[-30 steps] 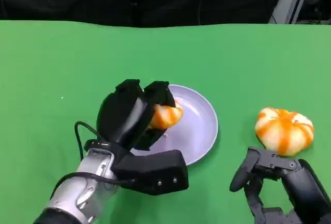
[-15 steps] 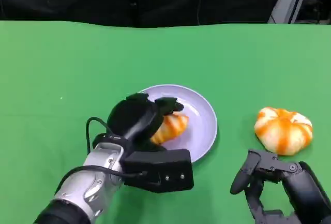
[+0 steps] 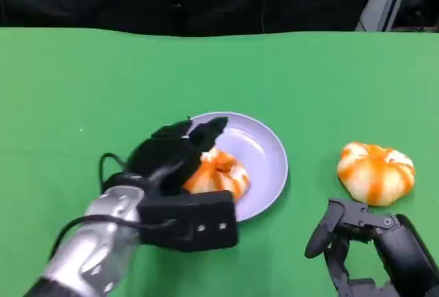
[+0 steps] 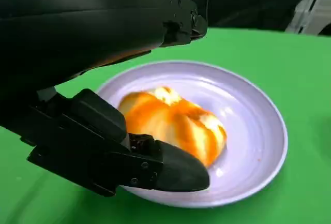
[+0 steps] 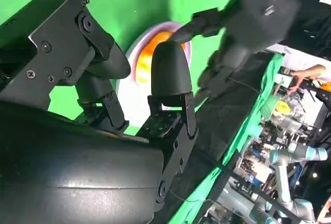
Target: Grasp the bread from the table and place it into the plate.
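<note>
Head view: bread [image 3: 218, 173] now resting in plate [image 3: 269, 147], down from lifted position a second ago. Left hand [image 3: 175, 154] fingers spread, released, hovering over it. Right hand [image 3: 374, 245] idle, nearly closed, holding nothing. Placement looks done.

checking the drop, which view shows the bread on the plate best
The left wrist view: the bread lies close and mostly unblocked on the plate. The head view has it partly behind the left hand; the right wrist view shows an orange sliver.
</note>
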Motion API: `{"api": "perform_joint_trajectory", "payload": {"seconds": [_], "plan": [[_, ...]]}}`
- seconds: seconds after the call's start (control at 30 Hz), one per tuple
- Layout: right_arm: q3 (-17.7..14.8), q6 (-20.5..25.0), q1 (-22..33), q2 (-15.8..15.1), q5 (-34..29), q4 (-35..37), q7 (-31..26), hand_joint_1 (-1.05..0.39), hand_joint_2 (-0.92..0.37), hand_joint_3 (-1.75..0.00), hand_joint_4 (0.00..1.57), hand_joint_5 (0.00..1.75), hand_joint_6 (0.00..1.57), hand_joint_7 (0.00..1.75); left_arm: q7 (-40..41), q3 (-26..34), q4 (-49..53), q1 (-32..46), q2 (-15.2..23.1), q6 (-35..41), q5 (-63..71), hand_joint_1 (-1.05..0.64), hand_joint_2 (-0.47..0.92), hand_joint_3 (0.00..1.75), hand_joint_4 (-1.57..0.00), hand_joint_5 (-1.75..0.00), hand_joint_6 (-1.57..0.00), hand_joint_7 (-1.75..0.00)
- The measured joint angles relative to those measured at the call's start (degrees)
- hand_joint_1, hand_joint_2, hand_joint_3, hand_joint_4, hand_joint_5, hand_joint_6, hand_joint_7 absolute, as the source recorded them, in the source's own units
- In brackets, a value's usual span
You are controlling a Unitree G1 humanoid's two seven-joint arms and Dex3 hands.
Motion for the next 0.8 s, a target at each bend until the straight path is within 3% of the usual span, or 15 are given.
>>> {"api": "perform_joint_trajectory", "payload": {"seconds": [0.17, 0.43, 0.53, 0.6, 0.77, 0.8], "plan": [[0.0, 0.1, 0.0, 0.0, -0.1, 0.0, 0.0, 0.10, -0.31, -1.46, 0.83, 1.66, 0.80, 1.33, 1.4, 4.2, -6.1, 5.8, 3.7, -5.5, -3.6, -0.81, 0.92, 0.42, -0.15, -0.09, -0.12, -0.05], [-0.1, -0.1, -0.2, 0.0, -0.1, 0.0, 0.0, 0.10, -0.32, -1.44, 0.83, 1.64, 0.80, 1.33, 6.4, 12.0, -7.3, 16.4, 5.2, -21.5, -12.8, -0.58, 0.92, 0.32, -0.38, -0.29, -0.26, -0.10], [-0.2, -0.1, -0.3, 0.0, -0.1, 0.0, 0.0, 0.10, -0.32, -1.44, 0.83, 1.64, 0.80, 1.33, 8.9, 14.1, -6.8, 19.6, 5.2, -27.0, -14.2, -0.51, 0.92, 0.32, -0.57, -0.43, -0.43, -0.16], [-0.2, 0.0, -0.3, 0.0, -0.2, 0.0, 0.0, 0.10, -0.33, -1.44, 0.83, 1.64, 0.80, 1.33, 11.7, 16.0, -5.5, 22.0, 5.1, -33.8, -15.9, -0.44, 0.92, 0.35, -0.61, -0.56, -0.54, -0.16], [-0.3, 0.3, -0.3, 0.1, -0.1, -0.1, 0.0, 0.09, -0.33, -1.42, 0.83, 1.64, 0.79, 1.33, 13.1, 19.4, -4.7, 27.8, 4.1, -42.4, -20.8, -0.18, 0.91, 0.26, -0.81, -0.87, -0.97, -0.33], [-0.3, 0.3, -0.3, 0.1, -0.1, -0.1, 0.0, 0.09, -0.33, -1.43, 0.82, 1.64, 0.79, 1.33, 13.1, 19.9, -4.7, 28.8, 3.5, -43.0, -22.4, -0.08, 0.83, 0.42, -0.84, -1.00, -1.03, -0.39]]}}
